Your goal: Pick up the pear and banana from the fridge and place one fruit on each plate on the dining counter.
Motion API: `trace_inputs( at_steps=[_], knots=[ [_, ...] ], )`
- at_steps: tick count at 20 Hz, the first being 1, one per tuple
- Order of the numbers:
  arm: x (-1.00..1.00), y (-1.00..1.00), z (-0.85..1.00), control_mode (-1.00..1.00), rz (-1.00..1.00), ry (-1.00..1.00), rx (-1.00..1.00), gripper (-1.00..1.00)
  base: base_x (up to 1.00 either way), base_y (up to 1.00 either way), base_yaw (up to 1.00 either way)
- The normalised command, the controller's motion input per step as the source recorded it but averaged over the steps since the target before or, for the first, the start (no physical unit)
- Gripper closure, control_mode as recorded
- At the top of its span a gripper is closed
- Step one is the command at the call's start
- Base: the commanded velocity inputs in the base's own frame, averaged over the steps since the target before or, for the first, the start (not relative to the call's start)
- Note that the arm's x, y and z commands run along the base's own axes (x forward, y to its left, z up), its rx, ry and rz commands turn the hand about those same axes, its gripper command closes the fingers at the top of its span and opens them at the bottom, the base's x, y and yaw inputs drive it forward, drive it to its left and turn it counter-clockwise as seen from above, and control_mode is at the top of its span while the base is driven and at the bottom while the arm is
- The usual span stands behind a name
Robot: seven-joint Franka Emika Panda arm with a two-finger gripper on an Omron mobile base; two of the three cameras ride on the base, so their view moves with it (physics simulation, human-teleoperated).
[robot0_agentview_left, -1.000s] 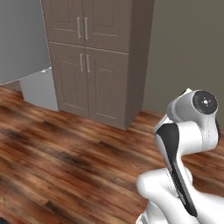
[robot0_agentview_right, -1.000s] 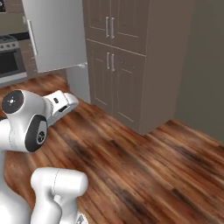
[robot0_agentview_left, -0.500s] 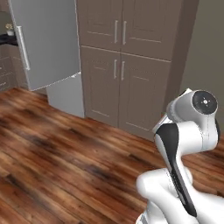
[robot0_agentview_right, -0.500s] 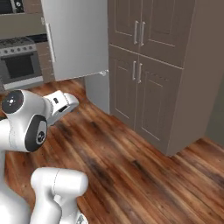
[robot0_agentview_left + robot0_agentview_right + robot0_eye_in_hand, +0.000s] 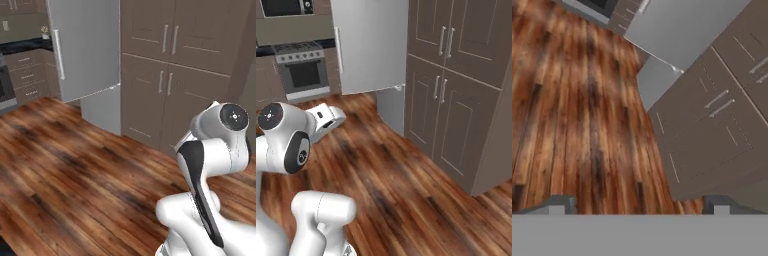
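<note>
The arm [image 5: 210, 165] is glossy white, built of rounded, bulbous segments. A round dark cap with a small pale centre closes one joint [image 5: 233, 116], and a black curved band [image 5: 197, 175] runs down the link below it.

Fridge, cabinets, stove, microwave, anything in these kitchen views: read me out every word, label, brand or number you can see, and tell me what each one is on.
None can be read.
The fridge door is plain grey, with no lettering.
The tall cabinet fronts are bare apart from their handles.
The stove and the microwave show no legible marks; any panel text is too small and blurred to tell.
</note>
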Motion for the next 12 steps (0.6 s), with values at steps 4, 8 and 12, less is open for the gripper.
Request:
trace_inputs(
  at_steps=[4, 8, 12],
  knots=[
    [0.00, 0.00, 0.00, 1.00, 0.00, 0.00, 0.00, -1.00, 1.00, 0.06, 0.46],
    [0.00, 0.00, 0.00, 1.00, 0.00, 0.00, 0.00, -1.00, 1.00, 0.00, 0.60],
    [0.00, 0.00, 0.00, 1.00, 0.00, 0.00, 0.00, -1.00, 1.00, -0.04, 0.58]
  ],
)
